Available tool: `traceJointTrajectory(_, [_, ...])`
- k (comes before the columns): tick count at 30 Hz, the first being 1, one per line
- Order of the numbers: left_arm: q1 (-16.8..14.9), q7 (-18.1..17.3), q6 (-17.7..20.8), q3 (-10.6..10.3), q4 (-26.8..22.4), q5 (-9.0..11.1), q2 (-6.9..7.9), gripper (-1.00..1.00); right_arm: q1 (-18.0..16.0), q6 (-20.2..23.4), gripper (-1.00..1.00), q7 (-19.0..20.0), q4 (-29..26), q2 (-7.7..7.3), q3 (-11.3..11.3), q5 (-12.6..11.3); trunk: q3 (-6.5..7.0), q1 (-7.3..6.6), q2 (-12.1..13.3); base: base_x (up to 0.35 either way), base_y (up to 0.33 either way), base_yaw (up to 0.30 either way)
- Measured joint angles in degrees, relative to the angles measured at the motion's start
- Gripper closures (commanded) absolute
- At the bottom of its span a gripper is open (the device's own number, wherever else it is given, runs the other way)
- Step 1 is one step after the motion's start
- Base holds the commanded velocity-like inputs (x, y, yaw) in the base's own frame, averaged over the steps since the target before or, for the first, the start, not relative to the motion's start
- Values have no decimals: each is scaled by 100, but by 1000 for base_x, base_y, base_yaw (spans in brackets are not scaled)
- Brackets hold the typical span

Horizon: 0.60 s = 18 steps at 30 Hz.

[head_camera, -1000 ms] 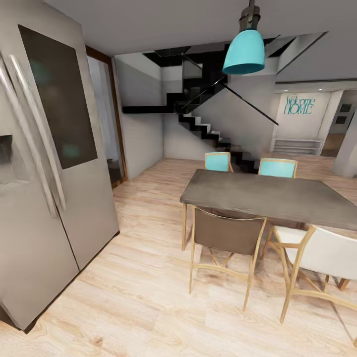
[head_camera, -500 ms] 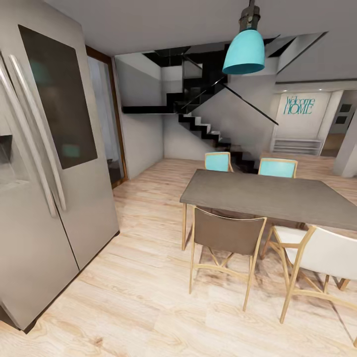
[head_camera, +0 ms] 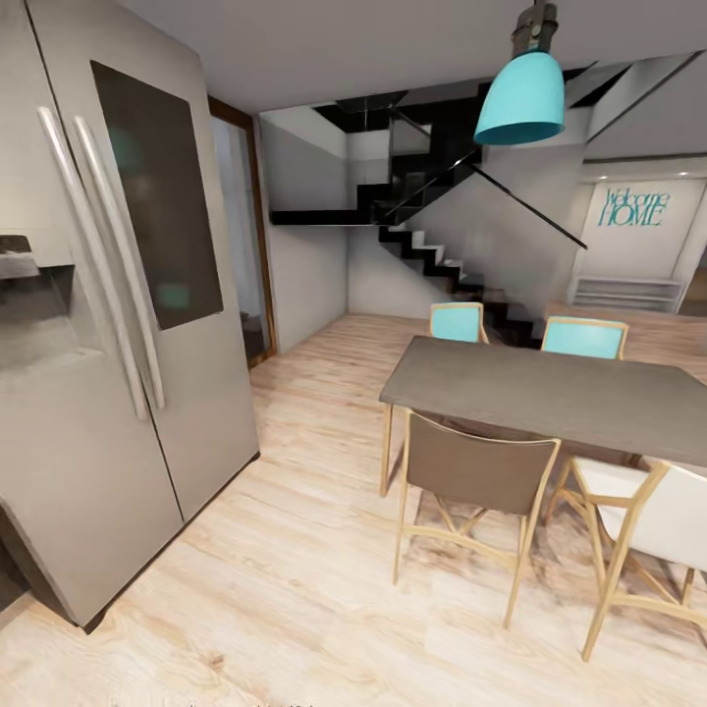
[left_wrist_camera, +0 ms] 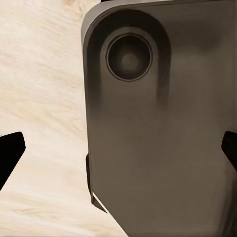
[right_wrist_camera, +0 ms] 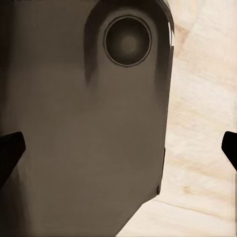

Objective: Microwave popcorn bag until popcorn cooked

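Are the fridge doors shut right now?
Shut: both doors of the fridge sit flush, their two handles side by side, no gap showing.

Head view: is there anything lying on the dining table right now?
No. The grey dining table has a bare top, with chairs around it and the teal lamp hanging above.

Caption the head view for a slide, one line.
Robot in transit: steel fridge at left, grey dining table with chairs on wood floor, teal pendant lamp overhead.

Open floor (head_camera: 295, 550) between refrigerator (head_camera: 118, 393) and table (head_camera: 550, 393)
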Motion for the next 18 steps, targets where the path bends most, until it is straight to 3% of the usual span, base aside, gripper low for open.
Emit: traceJointTrajectory(18, [0,0,0,0,0,0,-1,-100,0,-149,-100,-22,0,8,40,18,0,0,0,0,0,277])
